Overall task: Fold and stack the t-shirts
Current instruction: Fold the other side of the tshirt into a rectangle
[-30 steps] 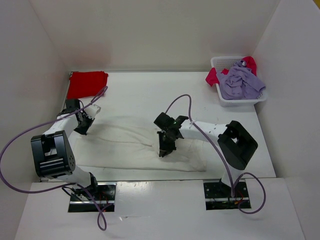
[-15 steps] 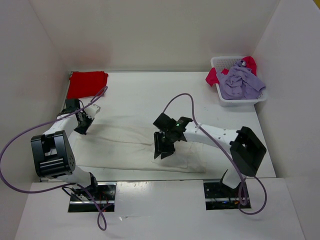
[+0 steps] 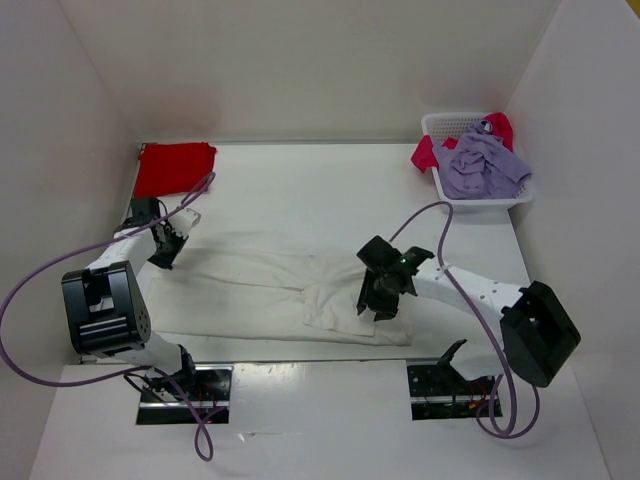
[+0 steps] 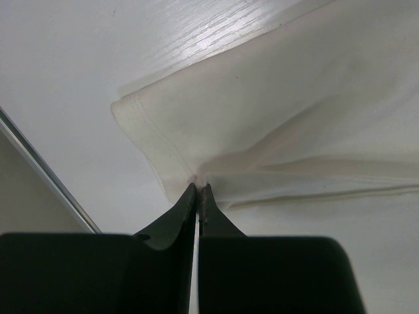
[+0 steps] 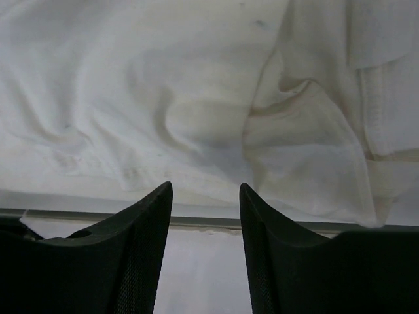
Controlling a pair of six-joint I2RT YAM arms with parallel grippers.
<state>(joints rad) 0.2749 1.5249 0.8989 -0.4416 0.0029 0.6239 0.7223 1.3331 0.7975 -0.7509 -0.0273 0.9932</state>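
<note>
The off-white t-shirt lies spread along the table's near side, its right part doubled over. My left gripper is shut on its left corner; in the left wrist view the jaws pinch the off-white cloth at a hem. My right gripper hovers open over the doubled right part, with nothing between its fingers and the wrinkled cloth below. A folded red t-shirt lies at the back left. The lavender t-shirt and the pinkish red one sit heaped in the basket.
A white mesh basket stands at the back right against the side wall. White walls close in the table on three sides. The table's near edge runs just past the shirt's hem. Purple cables loop over both arms.
My right gripper has opened, let go of the off-white shirt and swung right from the middle; the cloth it left lies doubled there. The left gripper has stayed put, still shut.
</note>
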